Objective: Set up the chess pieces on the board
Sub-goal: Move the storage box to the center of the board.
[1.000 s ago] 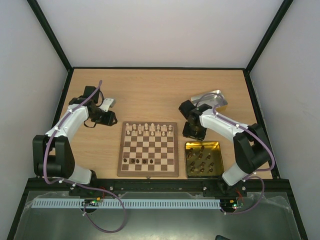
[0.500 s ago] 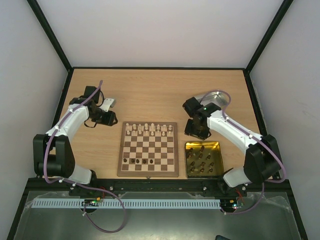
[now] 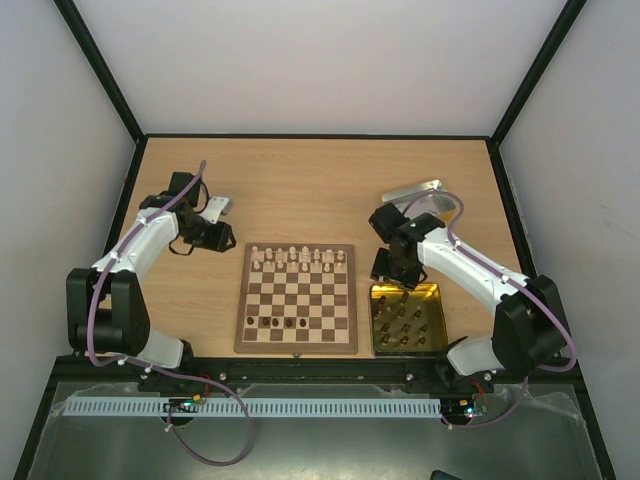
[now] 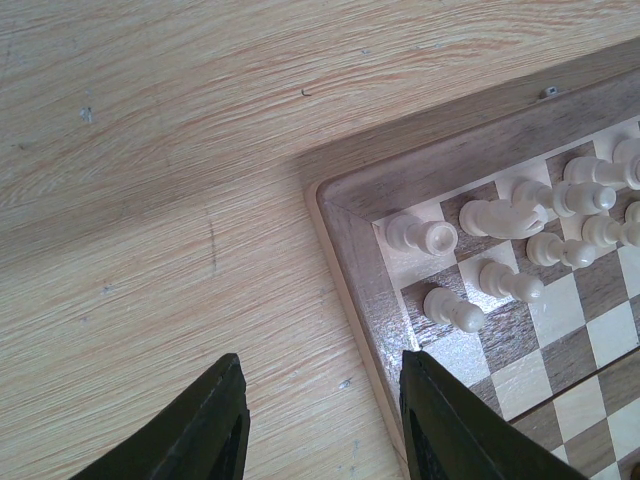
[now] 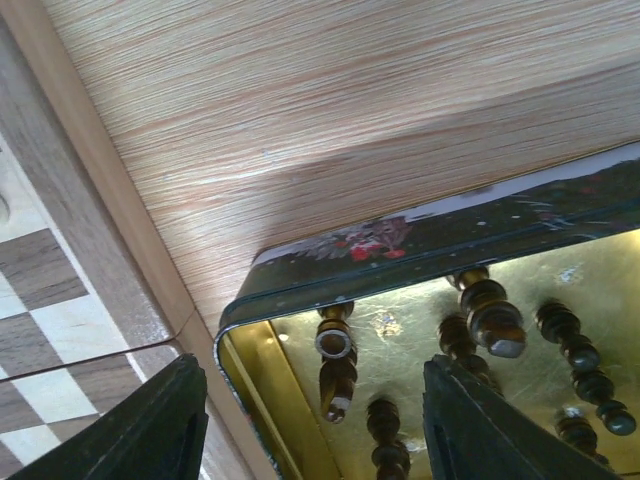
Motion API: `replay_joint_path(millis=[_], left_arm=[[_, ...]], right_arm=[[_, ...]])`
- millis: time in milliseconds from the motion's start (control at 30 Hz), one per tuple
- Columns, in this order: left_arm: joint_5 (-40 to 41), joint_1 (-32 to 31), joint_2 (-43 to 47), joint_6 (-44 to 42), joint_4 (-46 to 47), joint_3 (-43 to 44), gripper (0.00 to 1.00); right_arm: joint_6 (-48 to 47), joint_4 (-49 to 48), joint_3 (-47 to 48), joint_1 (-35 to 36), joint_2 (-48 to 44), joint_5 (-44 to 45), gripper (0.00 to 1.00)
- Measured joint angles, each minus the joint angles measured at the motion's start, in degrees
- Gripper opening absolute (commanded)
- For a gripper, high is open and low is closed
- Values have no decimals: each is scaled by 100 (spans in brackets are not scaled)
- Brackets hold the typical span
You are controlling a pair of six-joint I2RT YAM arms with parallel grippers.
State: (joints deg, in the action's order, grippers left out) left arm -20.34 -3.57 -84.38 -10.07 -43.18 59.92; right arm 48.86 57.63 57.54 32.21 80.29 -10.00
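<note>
The board (image 3: 296, 346) lies between the arms, with pale chess pieces (image 3: 300, 258) on its two far rows and five dark ones (image 3: 276, 322) on a near row. My left gripper (image 3: 220, 238) hovers off the board's far-left corner, open and empty. In the left wrist view that gripper (image 4: 325, 425) spans bare table and the board's border (image 4: 360, 260), close to the pale pieces (image 4: 500, 215). My right gripper (image 3: 392, 274) hangs open over the gold tin's far-left corner. Its jaws (image 5: 315, 425) are above standing dark pieces (image 5: 337, 365) without touching them.
The gold tin (image 3: 432, 320) to the right of the board holds several dark pieces (image 3: 402, 318). Its dark printed wall (image 5: 420, 245) sits next to the board's border (image 5: 90, 250). A silver tin (image 3: 415, 192) lies at the far right.
The right gripper has moved nearer, from beside the silver tin to above the gold tin's far edge, and its jaws have spread wider. The left arm has stayed still.
</note>
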Motion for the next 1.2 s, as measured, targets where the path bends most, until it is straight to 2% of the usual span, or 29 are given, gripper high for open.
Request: replay_joint_path(millis=[133,1200], left_arm=[[0,0,0,0,0,0,43],[0,-2,-9,0,9,0,43]], right_arm=[[50,-96,4,0,28,-140,65],[238,-612,-153,0,455,-380,66]])
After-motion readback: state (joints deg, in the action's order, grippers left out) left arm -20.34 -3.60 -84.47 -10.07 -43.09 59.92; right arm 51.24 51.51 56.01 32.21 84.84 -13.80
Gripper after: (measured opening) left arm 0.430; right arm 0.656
